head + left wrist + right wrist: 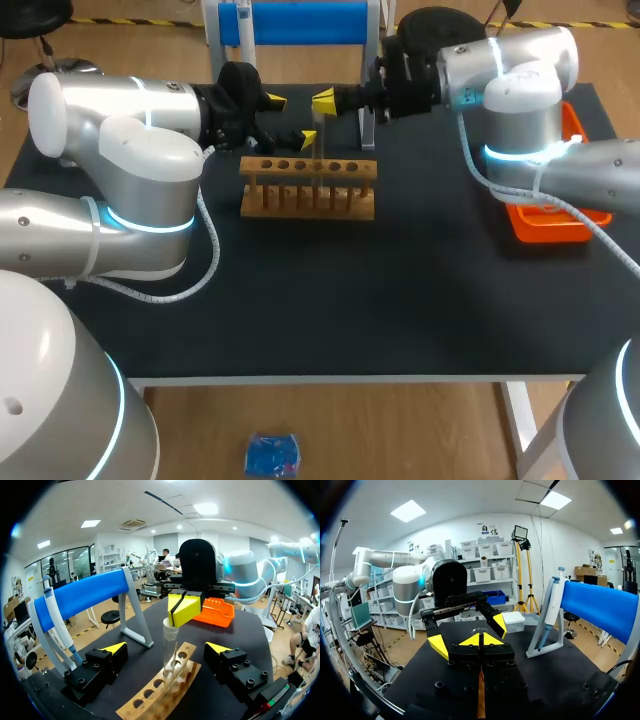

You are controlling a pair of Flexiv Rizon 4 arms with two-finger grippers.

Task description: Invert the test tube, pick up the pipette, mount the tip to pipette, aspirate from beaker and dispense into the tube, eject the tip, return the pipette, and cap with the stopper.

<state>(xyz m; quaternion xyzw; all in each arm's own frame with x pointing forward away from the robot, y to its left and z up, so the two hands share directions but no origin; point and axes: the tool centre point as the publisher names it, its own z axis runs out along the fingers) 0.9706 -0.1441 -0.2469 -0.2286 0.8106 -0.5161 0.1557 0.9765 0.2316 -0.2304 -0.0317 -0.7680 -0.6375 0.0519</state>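
Note:
A clear test tube [170, 642] stands upright in the wooden rack [308, 188], mouth up. My left gripper [167, 648] is open, one finger on each side of the tube and apart from it. My right gripper [184, 608] is shut, its yellow tips right at the tube's mouth, and I cannot tell whether they touch the rim. From above, the left gripper [292, 120] and the right gripper [323, 102] meet over the rack's back. The pipette [549, 605] hangs on the blue stand [295, 22] behind the rack.
An orange tray [545, 222] lies at the table's right edge under my right arm. The pipette stand's white legs [139, 625] stand close behind the grippers. A small dark round stool stands on the floor beyond the table.

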